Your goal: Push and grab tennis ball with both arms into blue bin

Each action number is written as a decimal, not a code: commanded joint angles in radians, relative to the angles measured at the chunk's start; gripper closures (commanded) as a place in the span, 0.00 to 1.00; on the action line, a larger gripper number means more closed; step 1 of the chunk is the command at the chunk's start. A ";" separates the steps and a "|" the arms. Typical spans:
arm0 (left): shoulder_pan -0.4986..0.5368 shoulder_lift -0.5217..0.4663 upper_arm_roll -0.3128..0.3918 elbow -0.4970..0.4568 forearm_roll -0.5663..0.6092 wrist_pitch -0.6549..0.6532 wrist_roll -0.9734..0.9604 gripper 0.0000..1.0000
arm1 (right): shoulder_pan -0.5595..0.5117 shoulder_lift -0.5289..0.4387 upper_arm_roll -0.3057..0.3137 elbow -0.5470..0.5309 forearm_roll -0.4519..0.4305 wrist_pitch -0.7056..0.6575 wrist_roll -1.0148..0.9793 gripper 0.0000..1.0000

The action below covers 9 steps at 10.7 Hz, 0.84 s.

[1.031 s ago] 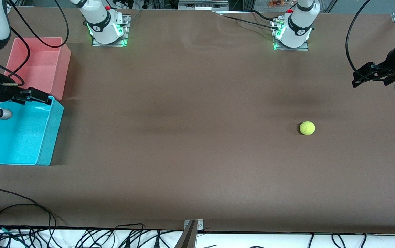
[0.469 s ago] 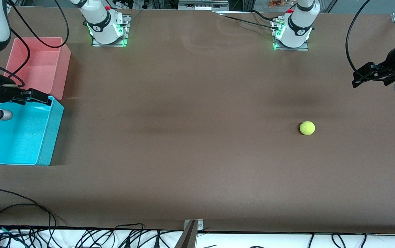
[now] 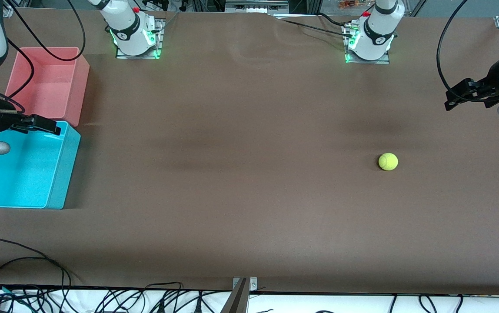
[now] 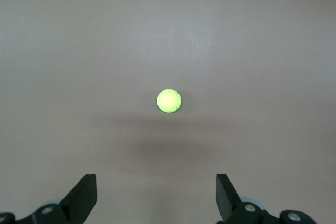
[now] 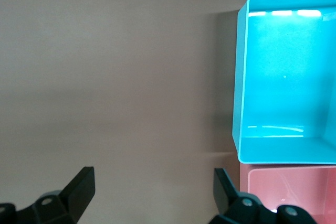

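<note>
The tennis ball [image 3: 388, 161] lies alone on the brown table, toward the left arm's end. The left wrist view shows the tennis ball [image 4: 169, 100] well apart from my fingers. My left gripper [image 3: 452, 99] hangs in the air at that end of the table, open and empty, as does the left gripper [image 4: 156, 190] in its own view. The blue bin [image 3: 64, 169] stands at the right arm's end. My right gripper [image 3: 46, 125] hovers open and empty by its rim, where it meets the pink bin. Its wrist view shows the blue bin [image 5: 237, 77] beside the open right gripper [image 5: 154, 184].
A pink-red bin [image 3: 82, 82] stands against the blue bin, farther from the front camera; the right wrist view catches the pink-red bin [image 5: 294, 195] too. Both bins hold nothing. Black cables [image 3: 36, 261] trail along the table's edge nearest the front camera. Bare brown table lies between ball and bins.
My right gripper has drifted a little toward the right arm's end of the table, still open. The left arm and the ball have not moved.
</note>
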<state>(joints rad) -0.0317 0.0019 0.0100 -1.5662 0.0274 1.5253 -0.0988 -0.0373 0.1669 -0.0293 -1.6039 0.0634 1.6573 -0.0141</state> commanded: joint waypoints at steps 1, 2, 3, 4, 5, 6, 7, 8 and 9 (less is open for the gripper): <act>0.001 0.003 -0.004 0.014 0.003 -0.005 -0.007 0.00 | -0.001 0.008 0.003 0.030 0.015 -0.011 -0.014 0.00; 0.001 0.003 -0.004 0.015 0.003 -0.005 -0.007 0.00 | -0.001 0.008 0.003 0.041 0.015 -0.011 -0.014 0.00; 0.001 0.003 -0.004 0.015 0.003 -0.005 -0.007 0.00 | -0.001 0.011 0.003 0.056 0.015 -0.016 -0.014 0.00; 0.001 0.003 -0.004 0.015 0.003 -0.005 -0.007 0.00 | 0.001 0.013 0.003 0.056 0.013 -0.013 -0.011 0.00; 0.001 0.003 -0.004 0.014 0.003 -0.005 -0.007 0.00 | 0.001 0.014 0.003 0.056 0.013 -0.013 -0.009 0.00; 0.001 0.003 -0.004 0.014 0.003 -0.005 -0.007 0.00 | 0.002 0.014 0.003 0.056 0.015 -0.013 -0.006 0.00; 0.001 0.003 -0.004 0.014 0.003 -0.005 -0.007 0.00 | 0.002 0.014 0.005 0.056 0.016 -0.011 -0.006 0.00; 0.001 0.003 -0.004 0.015 0.003 -0.005 -0.007 0.00 | 0.002 0.014 0.003 0.058 0.016 -0.011 -0.004 0.00; 0.001 0.003 -0.004 0.015 0.003 -0.005 -0.007 0.00 | 0.002 0.014 0.003 0.056 0.016 -0.011 -0.003 0.00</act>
<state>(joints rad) -0.0317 0.0020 0.0100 -1.5662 0.0274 1.5253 -0.0988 -0.0341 0.1676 -0.0267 -1.5753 0.0637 1.6573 -0.0140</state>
